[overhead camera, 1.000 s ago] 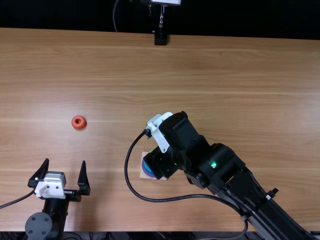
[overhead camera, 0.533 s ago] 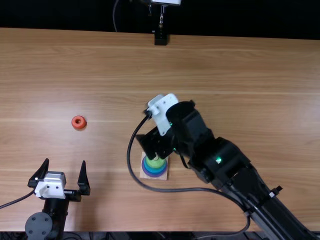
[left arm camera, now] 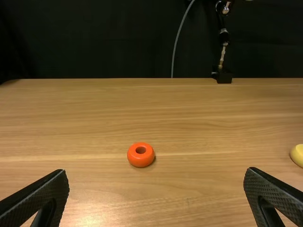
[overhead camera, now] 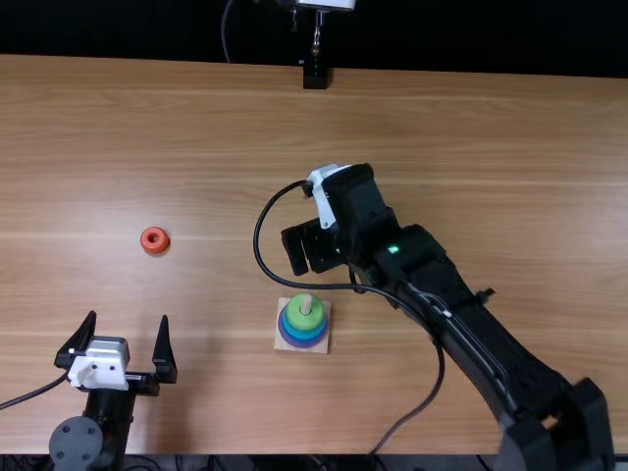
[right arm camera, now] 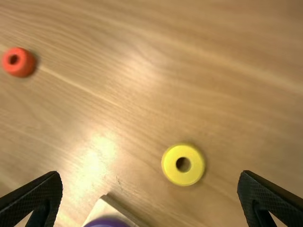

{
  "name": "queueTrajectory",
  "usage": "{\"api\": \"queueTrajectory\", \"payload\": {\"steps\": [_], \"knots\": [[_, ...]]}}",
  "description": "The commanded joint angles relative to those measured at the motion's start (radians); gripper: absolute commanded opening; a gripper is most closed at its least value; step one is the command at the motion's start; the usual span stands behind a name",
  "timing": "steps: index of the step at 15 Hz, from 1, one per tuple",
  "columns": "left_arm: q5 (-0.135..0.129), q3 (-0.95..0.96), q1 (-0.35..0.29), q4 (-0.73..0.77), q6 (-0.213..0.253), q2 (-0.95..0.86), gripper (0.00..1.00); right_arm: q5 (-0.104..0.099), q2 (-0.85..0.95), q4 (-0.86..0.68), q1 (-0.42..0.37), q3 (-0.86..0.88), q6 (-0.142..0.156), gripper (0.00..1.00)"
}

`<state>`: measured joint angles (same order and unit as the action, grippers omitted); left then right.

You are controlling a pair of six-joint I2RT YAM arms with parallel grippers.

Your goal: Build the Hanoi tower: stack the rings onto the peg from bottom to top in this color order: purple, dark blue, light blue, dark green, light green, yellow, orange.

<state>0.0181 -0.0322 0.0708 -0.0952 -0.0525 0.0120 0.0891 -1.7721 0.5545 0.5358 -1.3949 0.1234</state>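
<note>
My left gripper (overhead camera: 118,343) stands open at the lower left in the top view; in the left wrist view the gripper (left arm camera: 156,196) has nothing between its fingers. My right gripper (overhead camera: 306,257) is beyond the peg base (overhead camera: 283,345); the right wrist view shows the gripper (right arm camera: 149,196) open. On the peg (overhead camera: 306,305) a light green ring (overhead camera: 300,322) tops blue rings (overhead camera: 305,335) and a purple ring (overhead camera: 304,346). A yellow ring (right arm camera: 183,164) lies flat ahead of the right fingers, also at the left wrist view's edge. An orange ring (overhead camera: 154,239) lies on the table.
A black stand (overhead camera: 315,73) is at the table's far edge. The right arm's cable (overhead camera: 263,235) loops over the table near the stack. Another cable (overhead camera: 34,394) runs to the left gripper.
My right gripper has moved away from the peg toward the table's far side, uncovering the ring stack. The left arm and the orange ring have not moved.
</note>
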Motion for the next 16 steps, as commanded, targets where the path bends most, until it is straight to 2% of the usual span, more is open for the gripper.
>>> {"api": "queueTrajectory", "payload": {"steps": [1, 2, 5, 6, 7, 8, 9, 16], "knots": [[-0.007, 0.032, -0.009, -0.004, 0.012, -0.012, 1.00, 0.001, -0.075, -0.001, -0.003, -0.042, 0.125, 1.00], [-0.007, 0.032, -0.009, -0.004, 0.012, -0.012, 1.00, -0.003, -0.116, -0.001, -0.003, -0.050, 0.138, 1.00], [-0.007, 0.032, -0.009, -0.004, 0.012, -0.012, 1.00, -0.012, -0.202, -0.003, -0.010, -0.052, 0.138, 1.00], [-0.007, 0.032, -0.009, -0.004, 0.012, -0.012, 1.00, -0.041, -0.230, -0.003, -0.022, -0.053, 0.136, 1.00], [-0.009, 0.032, -0.009, -0.004, 0.012, -0.012, 1.00, -0.087, -0.250, -0.003, -0.025, -0.062, 0.129, 1.00], [-0.009, 0.032, -0.009, -0.004, 0.012, -0.012, 1.00, -0.120, -0.259, -0.003, -0.025, -0.064, 0.121, 1.00], [-0.007, 0.032, -0.009, -0.004, 0.012, -0.012, 1.00, -0.128, -0.260, -0.003, -0.025, -0.065, 0.121, 1.00], [-0.007, 0.032, -0.009, -0.004, 0.012, -0.012, 1.00, -0.128, -0.293, -0.001, -0.025, -0.079, 0.120, 1.00]]}}
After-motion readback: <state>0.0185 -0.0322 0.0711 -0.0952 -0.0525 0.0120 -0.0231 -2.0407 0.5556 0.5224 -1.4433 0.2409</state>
